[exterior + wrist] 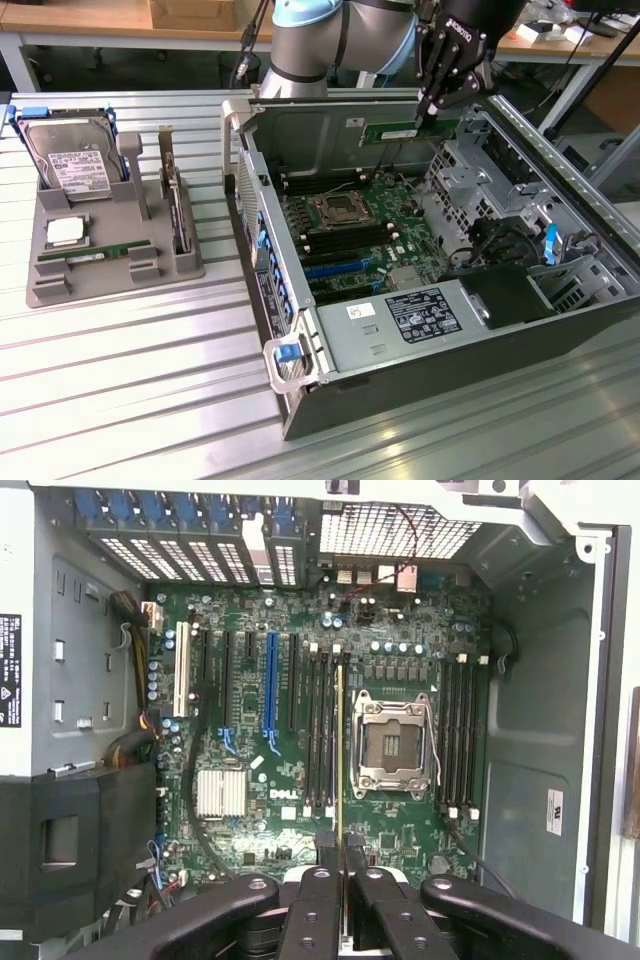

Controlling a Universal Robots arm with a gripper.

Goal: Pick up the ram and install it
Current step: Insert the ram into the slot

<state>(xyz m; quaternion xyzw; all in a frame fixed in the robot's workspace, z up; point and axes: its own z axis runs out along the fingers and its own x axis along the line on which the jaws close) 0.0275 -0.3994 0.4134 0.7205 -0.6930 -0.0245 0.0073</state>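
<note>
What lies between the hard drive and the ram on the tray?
The silver CPU chip, in the exterior view: it sits on the tray between the hard drive and that ram.

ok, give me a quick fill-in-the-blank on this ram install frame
The black gripper is ___ on the long green ram strip.
That strip hangs over the green ___ in the open black computer case.
A matching green strip lies in the grey ___ at the exterior view's left.
Missing: shut; motherboard; tray.
</note>
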